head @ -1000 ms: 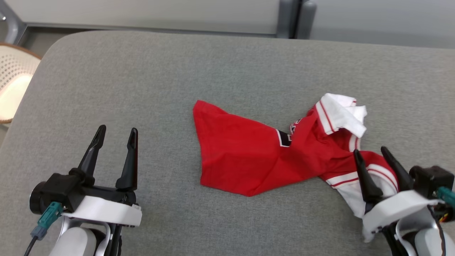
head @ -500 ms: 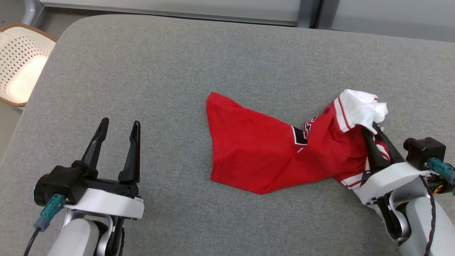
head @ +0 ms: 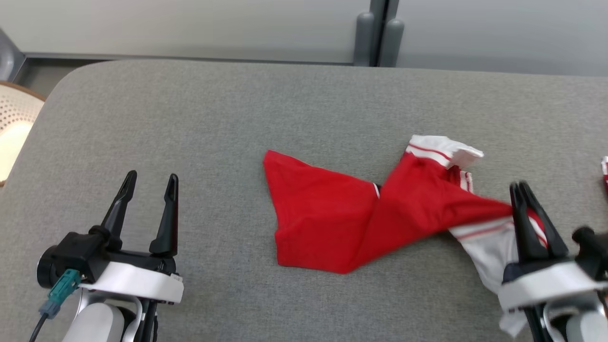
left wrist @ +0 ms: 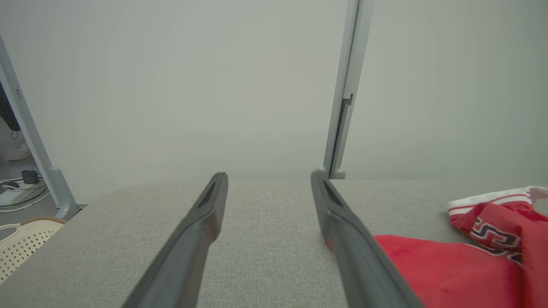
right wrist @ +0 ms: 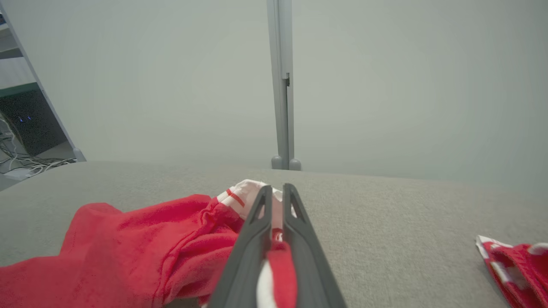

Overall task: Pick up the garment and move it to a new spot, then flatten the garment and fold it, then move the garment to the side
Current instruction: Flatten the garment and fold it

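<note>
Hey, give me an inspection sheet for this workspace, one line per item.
Surface: grey fabric-covered table, rounded corner.
Job's things: red garment with white striped trim, crumpled, one end drawn to the right.
Clutter: second red-and-white piece at the right edge.
Grippers: left gripper open, apart from the garment; right gripper shut on the garment.
Cables: teal-plugged lead at the left wrist; cords on the floor.
Surroundings: pale perforated basket at left; grey partition behind.

The table (head: pixel 304 104) is being overlooked from high up by the head camera, facing forward and down. It is being skimmed low and close by both wrist cameras, facing the wall (left wrist: pixel 171 85); the garment (head: pixel 332 218) is being shared by all.
</note>
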Robot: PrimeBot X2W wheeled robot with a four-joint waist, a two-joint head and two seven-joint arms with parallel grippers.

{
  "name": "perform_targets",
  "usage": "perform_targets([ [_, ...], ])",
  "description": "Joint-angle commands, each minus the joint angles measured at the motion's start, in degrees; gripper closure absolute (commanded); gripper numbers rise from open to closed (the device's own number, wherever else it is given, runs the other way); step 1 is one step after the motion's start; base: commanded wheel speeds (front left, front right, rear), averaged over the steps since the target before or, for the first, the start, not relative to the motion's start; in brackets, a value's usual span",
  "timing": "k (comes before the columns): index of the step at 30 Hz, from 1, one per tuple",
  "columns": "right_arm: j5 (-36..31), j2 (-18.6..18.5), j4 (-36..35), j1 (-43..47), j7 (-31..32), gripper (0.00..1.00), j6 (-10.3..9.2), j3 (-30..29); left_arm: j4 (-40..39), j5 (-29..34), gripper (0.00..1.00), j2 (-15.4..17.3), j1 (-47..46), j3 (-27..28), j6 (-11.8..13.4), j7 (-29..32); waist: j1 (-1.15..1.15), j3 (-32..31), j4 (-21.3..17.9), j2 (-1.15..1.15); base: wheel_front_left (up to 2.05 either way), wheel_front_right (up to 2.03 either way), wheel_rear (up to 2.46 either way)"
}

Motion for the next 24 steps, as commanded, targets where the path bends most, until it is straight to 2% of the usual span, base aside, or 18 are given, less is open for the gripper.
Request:
perform_targets([
  [1,-0.28,1.03,-2.78,3.85,1.20,1.00,-0.02,-1.08,-0.09,0.33,0.00,0.49,1.03,0.37,0.15,-0.28,0.00,-1.30,-1.36,0.00,0.00,0.00,0.00],
  [6,0.29,3.86,-7.86,12.49,3.64,1.00,-0.02,-3.34,-0.57,0.19,0.00,0.79,1.89,0.86,0.48,-0.25,0.00,-2.10,-2.56,0.00,0.00,0.00,0.00],
  [9,1.32,5.32,-8.39,16.67,4.48,1.00,-0.02,-3.33,-0.96,0.01,0.00,0.98,2.46,1.21,0.82,-0.26,0.00,-2.57,-3.50,0.00,0.00,0.00,0.00],
  [10,1.62,5.87,-8.00,17.78,4.46,0.86,-0.02,-2.74,-1.12,-0.13,0.00,1.20,3.13,1.38,0.92,-0.27,0.00,-2.91,-4.23,0.00,0.00,0.00,0.00],
  [11,1.71,6.00,-7.92,17.89,4.23,0.56,-0.02,-2.40,-1.17,-0.16,0.00,1.34,3.40,1.46,0.99,-0.27,0.00,-3.08,-4.65,0.00,0.00,0.00,0.00],
  [12,1.63,6.12,-7.91,17.74,4.00,0.18,-0.02,-2.15,-1.25,-0.15,0.00,1.46,3.55,1.52,1.06,-0.22,0.00,-3.26,-5.01,0.00,0.00,0.00,0.00],
  [13,1.66,6.20,-8.00,17.43,3.71,0.00,-0.02,-2.03,-1.36,-0.26,0.00,1.47,3.75,1.55,1.08,-0.12,0.00,-3.46,-5.32,0.00,0.00,0.00,0.00],
  [24,0.18,6.52,-11.24,15.98,3.18,0.00,-0.02,-1.50,-2.43,-0.42,0.00,2.29,6.72,1.05,2.11,1.13,0.00,-6.31,-8.59,0.00,0.00,0.00,0.00],
])
